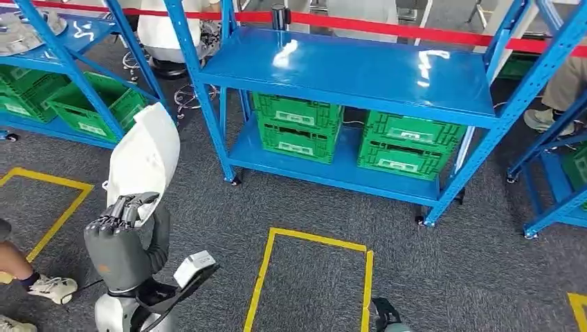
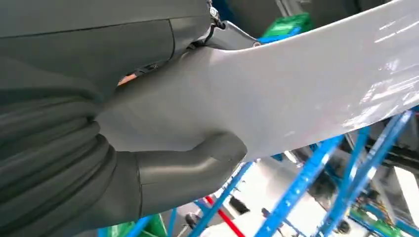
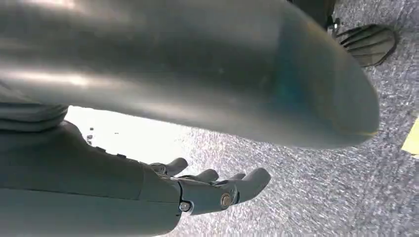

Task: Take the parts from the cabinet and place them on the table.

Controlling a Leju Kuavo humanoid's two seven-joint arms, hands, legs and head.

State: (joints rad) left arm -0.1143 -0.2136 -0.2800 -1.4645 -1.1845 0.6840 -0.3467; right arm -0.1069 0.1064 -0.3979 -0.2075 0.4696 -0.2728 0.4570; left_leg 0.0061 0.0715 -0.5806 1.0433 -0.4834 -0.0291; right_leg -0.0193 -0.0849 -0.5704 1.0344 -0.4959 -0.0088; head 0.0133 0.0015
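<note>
My left hand [image 1: 123,220] grips the lower edge of a large white curved shell part [image 1: 143,158] and holds it upright above the grey carpet, left of the blue rack. In the left wrist view the white part [image 2: 306,89] lies across my grey thumb [image 2: 197,163], which presses on its surface. My right hand [image 3: 207,190] hangs low beside my body over the carpet, its fingers loosely extended with nothing in them. The blue shelf rack [image 1: 346,69] stands straight ahead, its top shelf bare but for a small dark cylinder at the back edge.
Green crates [image 1: 297,126] [image 1: 408,145] sit on the rack's lower shelf, more green crates [image 1: 83,104] on the left rack. Yellow floor tape [image 1: 311,242] outlines a box in front. A person's shoe [image 1: 52,287] shows at the left edge, another person's foot [image 1: 547,119] at far right.
</note>
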